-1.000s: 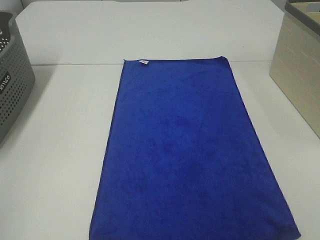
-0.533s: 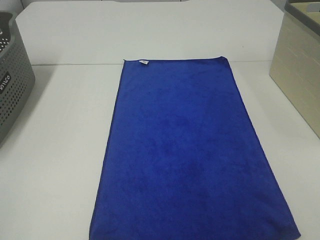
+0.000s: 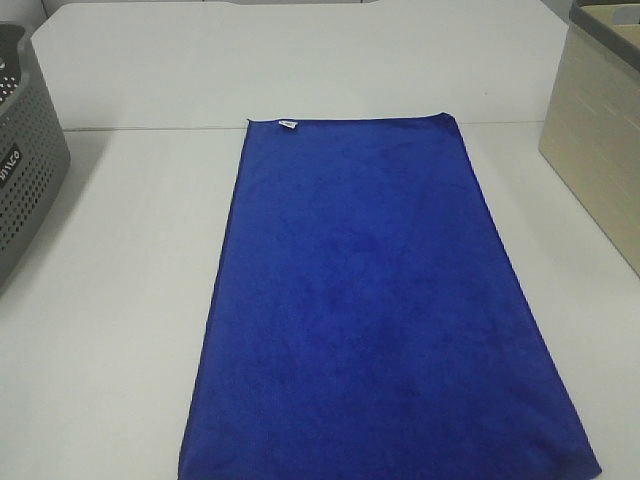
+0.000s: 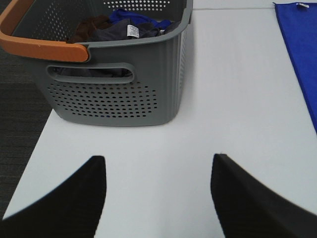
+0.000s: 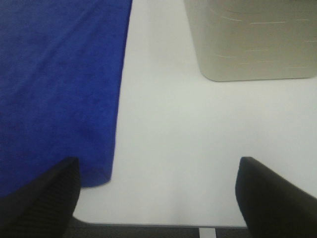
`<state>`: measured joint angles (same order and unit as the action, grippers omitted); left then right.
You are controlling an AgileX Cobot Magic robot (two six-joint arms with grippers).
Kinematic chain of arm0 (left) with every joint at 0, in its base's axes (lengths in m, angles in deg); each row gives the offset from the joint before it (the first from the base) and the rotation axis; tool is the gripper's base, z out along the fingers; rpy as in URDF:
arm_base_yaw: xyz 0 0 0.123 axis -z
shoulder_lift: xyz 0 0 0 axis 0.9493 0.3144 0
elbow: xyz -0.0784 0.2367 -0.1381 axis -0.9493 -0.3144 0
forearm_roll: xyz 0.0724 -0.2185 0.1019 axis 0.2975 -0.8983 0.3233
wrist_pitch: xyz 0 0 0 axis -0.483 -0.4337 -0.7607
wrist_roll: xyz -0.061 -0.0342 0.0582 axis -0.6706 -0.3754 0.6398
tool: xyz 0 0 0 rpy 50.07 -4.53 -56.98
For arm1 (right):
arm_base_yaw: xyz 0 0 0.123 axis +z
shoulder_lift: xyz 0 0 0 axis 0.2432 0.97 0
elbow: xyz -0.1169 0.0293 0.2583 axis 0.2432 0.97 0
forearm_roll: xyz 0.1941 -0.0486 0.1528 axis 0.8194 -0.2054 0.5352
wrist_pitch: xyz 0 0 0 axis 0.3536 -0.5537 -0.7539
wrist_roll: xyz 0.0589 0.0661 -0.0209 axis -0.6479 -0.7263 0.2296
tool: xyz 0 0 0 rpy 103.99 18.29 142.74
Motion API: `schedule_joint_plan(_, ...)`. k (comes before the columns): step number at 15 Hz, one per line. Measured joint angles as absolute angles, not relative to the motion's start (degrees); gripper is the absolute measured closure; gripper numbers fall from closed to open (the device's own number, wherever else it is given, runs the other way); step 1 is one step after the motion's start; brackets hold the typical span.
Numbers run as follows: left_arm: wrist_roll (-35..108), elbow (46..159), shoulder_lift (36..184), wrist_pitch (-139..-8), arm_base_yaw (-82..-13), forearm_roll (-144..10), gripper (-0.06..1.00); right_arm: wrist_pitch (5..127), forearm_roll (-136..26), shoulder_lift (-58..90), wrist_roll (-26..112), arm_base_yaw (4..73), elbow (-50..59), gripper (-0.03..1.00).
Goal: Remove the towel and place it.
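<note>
The deep-blue towel [image 3: 375, 300] lies spread flat on the white table [image 3: 130, 280], long side running front to back, with its small white tag [image 3: 287, 125] at the far left corner. Neither gripper shows in the high view. My left gripper [image 4: 157, 193] is open and empty over the table's front left, facing the grey basket [image 4: 124, 94]; the towel's left edge [image 4: 302, 44] shows there. My right gripper [image 5: 156, 196] is open and empty above the table's front edge, beside the towel's near right corner [image 5: 94, 173].
The grey perforated basket [image 3: 25, 160] with an orange handle [image 4: 42, 49] stands at the table's left and holds dark and blue clothes [image 4: 124, 29]. A beige bin [image 3: 600, 140] stands at the right, also in the right wrist view [image 5: 252, 39].
</note>
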<state>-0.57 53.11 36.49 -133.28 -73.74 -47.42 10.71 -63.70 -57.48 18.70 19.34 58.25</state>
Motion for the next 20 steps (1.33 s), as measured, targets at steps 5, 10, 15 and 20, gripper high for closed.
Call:
schedule_joint_plan(5,-1.4,52.5,36.5,-132.0,-73.7,-48.1,0.36,11.2,-58.6,-57.5,24.3,19.3,58.6,0.17)
schedule_joint_plan(10,-1.4,52.5,36.5,-131.9,-73.5,-48.1,0.36,11.2,-58.5,-57.5,24.3,19.3,58.6,0.17)
schedule_joint_plan(15,-1.6,52.5,36.5,-131.9,-70.7,-48.5,0.36,11.2,-58.3,-57.5,24.4,19.3,58.6,0.17)
schedule_joint_plan(20,-1.6,52.5,36.5,-131.9,-70.7,-49.0,0.36,11.2,-57.7,-57.5,24.5,19.3,58.6,0.17)
